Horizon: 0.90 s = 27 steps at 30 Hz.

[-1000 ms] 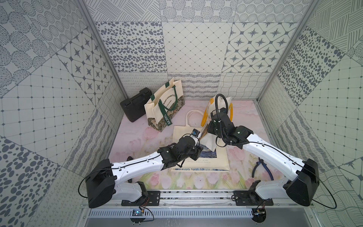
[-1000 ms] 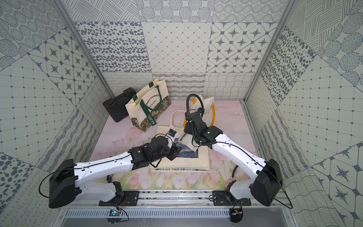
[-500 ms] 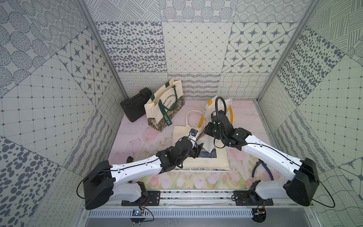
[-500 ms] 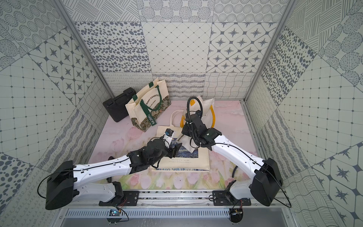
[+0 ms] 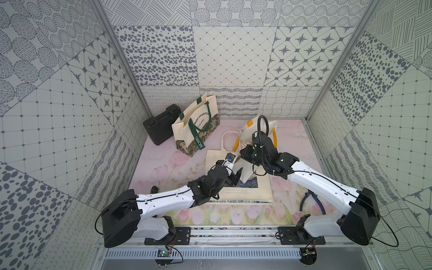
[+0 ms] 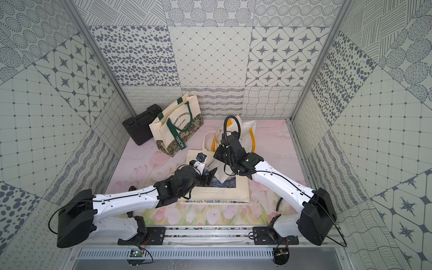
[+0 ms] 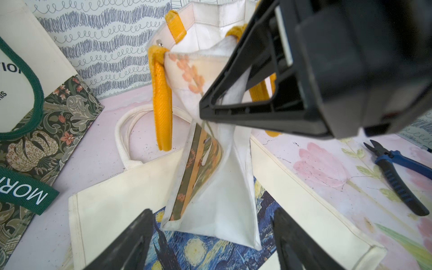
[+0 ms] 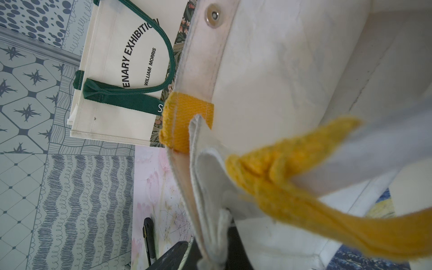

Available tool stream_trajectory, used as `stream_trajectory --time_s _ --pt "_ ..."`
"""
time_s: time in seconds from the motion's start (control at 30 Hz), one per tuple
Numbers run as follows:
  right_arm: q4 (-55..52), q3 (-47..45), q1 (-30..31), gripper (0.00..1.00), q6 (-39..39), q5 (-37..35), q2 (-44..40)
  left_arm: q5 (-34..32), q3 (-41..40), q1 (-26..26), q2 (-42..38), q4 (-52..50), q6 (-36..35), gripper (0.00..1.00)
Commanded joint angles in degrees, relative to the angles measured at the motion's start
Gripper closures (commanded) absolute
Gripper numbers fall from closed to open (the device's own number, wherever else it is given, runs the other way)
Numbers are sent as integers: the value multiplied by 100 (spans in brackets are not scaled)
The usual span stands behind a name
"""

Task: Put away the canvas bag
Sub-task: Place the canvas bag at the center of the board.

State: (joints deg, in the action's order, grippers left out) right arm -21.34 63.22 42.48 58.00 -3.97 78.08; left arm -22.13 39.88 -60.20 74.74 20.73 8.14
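Right wrist: canvas bag (image 8: 292, 70) mostly hides the fingers (image 8: 174, 254).

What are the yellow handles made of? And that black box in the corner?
Yellow handles: woven fabric webbing, matte; the ribbed weave shows up close. Black box: probably hard moulded plastic with a slight sheen, judging by its stiff ridged lid.

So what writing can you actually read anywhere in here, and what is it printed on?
"ENARY EXHIBITION": upright cream canvas bag with green handles, start hidden by a handle.
"WILLIAM MORRIS": same bag, under that line.
"MORRIS": its hanging green strap.
Small line under the blue starry print on the flat cream canvas bag: too small to read.
White bag with yellow handles: no text seen.
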Motion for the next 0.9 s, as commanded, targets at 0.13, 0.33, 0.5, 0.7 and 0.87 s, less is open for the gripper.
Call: stream_trajectory --time_s 0.13,0.33,0.5,0.7,0.87 --pt "218 -183 76 100 309 398 -275 -439 561 26 678 775 -556 18" --pt "70 -158 79 100 276 289 -504 -519 748 79 929 608 -532 18" --pt "-106 4 76 100 282 317 -657 -574 717 97 1050 650 -411 18" --pt "-335 160 72 100 208 212 -888 -502 691 105 1054 732 -367 75" --pt "-467 306 50 100 40 29 -966 -440 613 105 999 776 -294 82"
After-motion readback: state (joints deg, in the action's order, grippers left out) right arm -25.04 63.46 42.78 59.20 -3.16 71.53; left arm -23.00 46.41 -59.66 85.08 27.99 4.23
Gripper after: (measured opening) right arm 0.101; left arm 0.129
